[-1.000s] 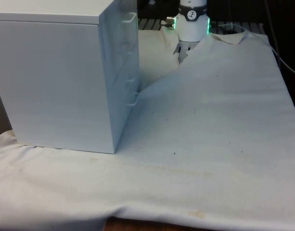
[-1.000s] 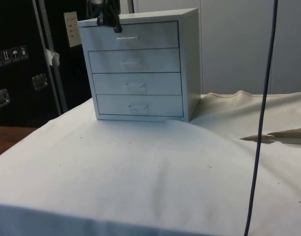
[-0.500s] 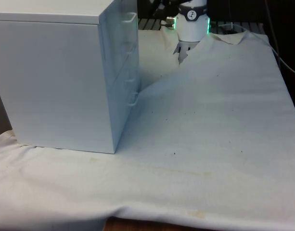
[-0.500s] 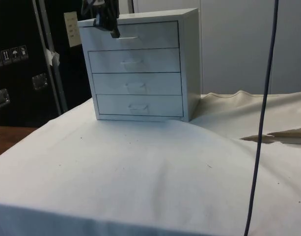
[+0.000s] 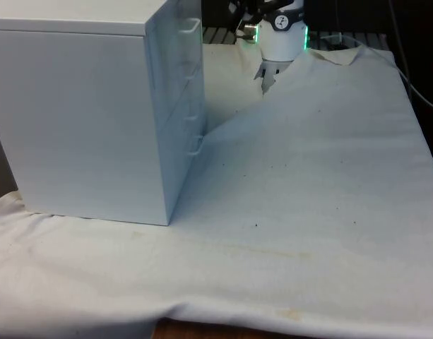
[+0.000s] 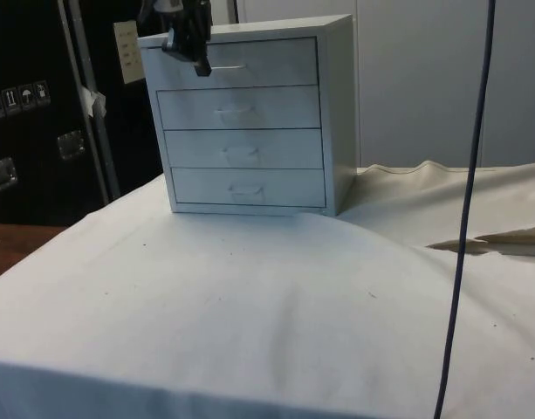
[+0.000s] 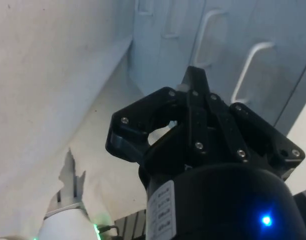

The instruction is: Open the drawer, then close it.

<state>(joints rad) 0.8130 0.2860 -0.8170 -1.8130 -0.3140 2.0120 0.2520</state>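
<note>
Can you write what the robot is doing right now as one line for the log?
stage: approach | gripper: shut, near top drawer handle | chest of drawers: all four shut | drawer not yet opened

One chest of drawers [image 6: 250, 118] stands on the white cloth [image 6: 250, 314]; it has four drawers [image 6: 243, 147] — each with one handle [image 6: 225, 67], so four handles; one black gripper [image 6: 195, 54]; one dark cable [image 6: 466, 209].

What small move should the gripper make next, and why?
Probably ease the gripper sideways and in toward the top drawer's handle. In the side view it hangs at the chest's top corner, just beside that handle, and all four drawers look shut. The wrist view shows its fingers together, so they likely need to open before closing on the handle.
</note>
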